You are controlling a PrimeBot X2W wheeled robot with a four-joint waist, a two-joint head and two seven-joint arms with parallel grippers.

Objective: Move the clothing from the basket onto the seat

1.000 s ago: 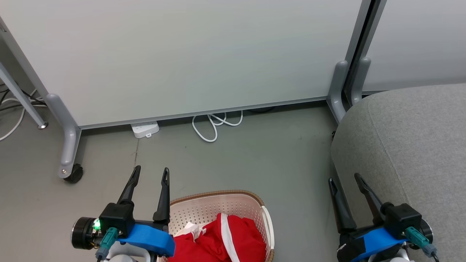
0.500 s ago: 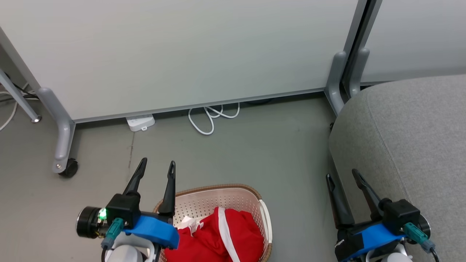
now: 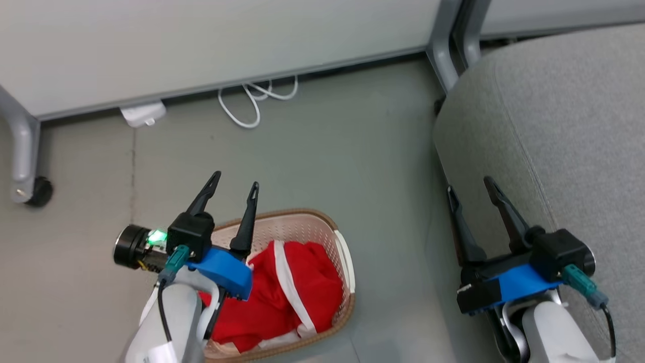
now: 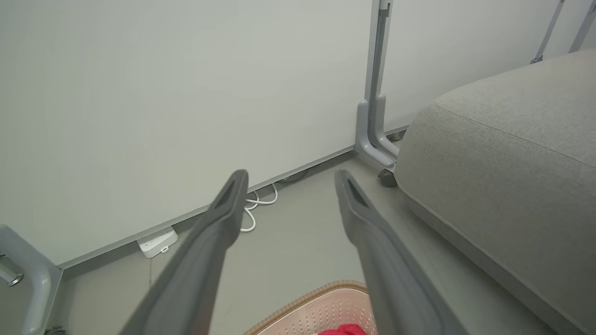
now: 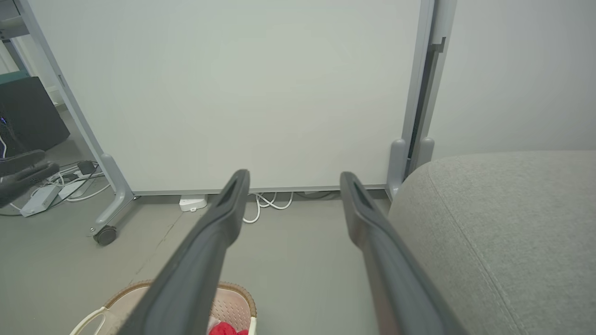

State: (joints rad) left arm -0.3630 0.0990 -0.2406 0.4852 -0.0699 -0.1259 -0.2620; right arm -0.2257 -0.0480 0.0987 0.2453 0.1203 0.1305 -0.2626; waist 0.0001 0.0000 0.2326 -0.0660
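The left hand [image 3: 237,179], fingers spread and empty, hangs over the laundry basket [image 3: 302,229]; the red clothing [image 3: 302,282] lies heaped inside, just right of it. The right hand [image 3: 468,184], also spread, hovers at the edge of the grey seat [image 3: 554,111].

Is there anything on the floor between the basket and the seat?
No. In the head view, the strip of grey floor between the basket and the seat is bare.
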